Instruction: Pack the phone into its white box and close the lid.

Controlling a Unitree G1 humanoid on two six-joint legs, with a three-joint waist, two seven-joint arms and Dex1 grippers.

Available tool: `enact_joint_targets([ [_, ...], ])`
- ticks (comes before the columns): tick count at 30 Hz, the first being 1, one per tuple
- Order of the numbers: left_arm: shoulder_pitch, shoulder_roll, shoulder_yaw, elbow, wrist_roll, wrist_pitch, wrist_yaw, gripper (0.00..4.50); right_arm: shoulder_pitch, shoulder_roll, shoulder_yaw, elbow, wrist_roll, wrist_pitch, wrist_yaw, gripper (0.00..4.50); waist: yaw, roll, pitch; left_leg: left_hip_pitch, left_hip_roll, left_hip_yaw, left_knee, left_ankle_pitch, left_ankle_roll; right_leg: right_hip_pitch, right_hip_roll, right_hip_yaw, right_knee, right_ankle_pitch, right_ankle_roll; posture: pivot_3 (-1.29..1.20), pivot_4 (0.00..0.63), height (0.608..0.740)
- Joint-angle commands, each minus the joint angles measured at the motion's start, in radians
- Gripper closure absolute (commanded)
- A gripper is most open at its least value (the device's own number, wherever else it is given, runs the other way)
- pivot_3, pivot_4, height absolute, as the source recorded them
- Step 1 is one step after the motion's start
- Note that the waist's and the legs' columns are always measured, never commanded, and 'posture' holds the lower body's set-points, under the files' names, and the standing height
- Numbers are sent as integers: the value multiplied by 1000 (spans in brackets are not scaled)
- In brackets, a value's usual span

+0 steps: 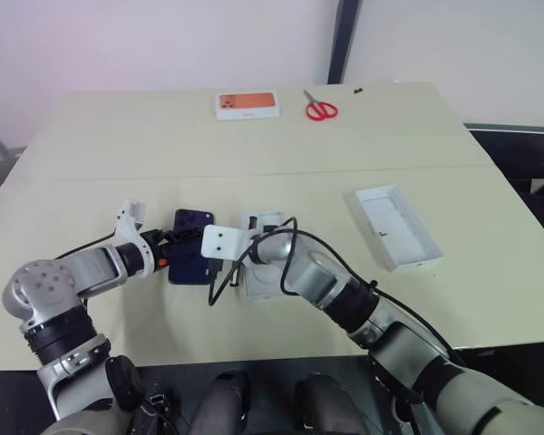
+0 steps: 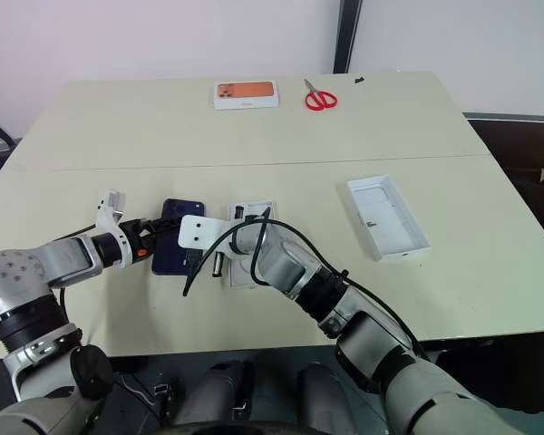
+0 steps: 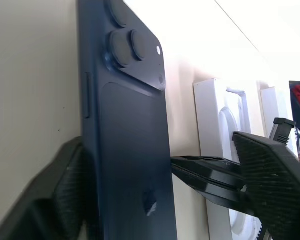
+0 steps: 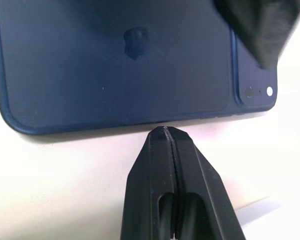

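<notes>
The dark navy phone lies back up on the table, its camera cluster at the far end. My left gripper is open and straddles it: one finger rests against the phone's left edge, while the other stands well clear of the back. My right gripper is shut, empty, with its tips at the phone's right long edge. The white box's lid, an open shallow tray, lies far to the right.
The white box with an oval outline lies just right of the phone, under my right forearm. At the table's far edge are a white box with an orange picture and red scissors. A black cable loops off my right wrist.
</notes>
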Motion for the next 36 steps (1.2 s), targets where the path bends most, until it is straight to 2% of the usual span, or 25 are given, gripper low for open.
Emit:
enact_joint_targets([
  [1,-1,6,22,-23,-13,8,-2,2295,-1,1,-9,-30,-7,-7,7,4500,0,0,0,0,0,0,0,0,0,0,0,0,0,0,0,0,150,740],
  [4,6,13,27,-33,-28,8,-3,3683,1,0,-8,-35,-9,-5,7,4500,0,0,0,0,0,0,0,0,0,0,0,0,0,0,0,0,150,740],
  [16,19,25,53,-24,-48,8,2,3683,1,-2,-5,-42,-14,-4,9,4500,0,0,0,0,0,0,0,0,0,0,0,0,0,0,0,0,150,740],
  [19,21,22,67,-23,-62,8,8,4456,-3,-6,-5,-54,-18,-5,12,4500,0,0,0,0,0,0,0,0,0,0,0,0,0,0,0,0,150,740],
  [26,10,7,156,-30,-189,8,59,4456,-6,-21,-71,-172,23,49,53,4500,-1,-1,0,-3,0,0,0,0,0,-1,0,0,0,0,0,0,150,740],
  [31,-29,-72,264,-61,-367,8,192,4456,31,-104,-185,-393,129,158,141,4500,9,-2,0,-3,0,0,1,0,0,-1,0,0,-1,0,0,0,150,740],
  [33,14,-186,186,-130,-540,-66,326,4456,62,-191,-293,-485,215,193,210,4500,14,-2,0,-3,0,-1,1,0,0,0,0,-1,-2,0,0,0,150,740],
  [36,96,-296,20,-208,-735,-208,528,4456,107,-293,-391,-531,302,194,263,4500,29,-4,1,-3,0,-1,3,-2,2,4,-1,-1,-4,0,0,0,150,740],
])
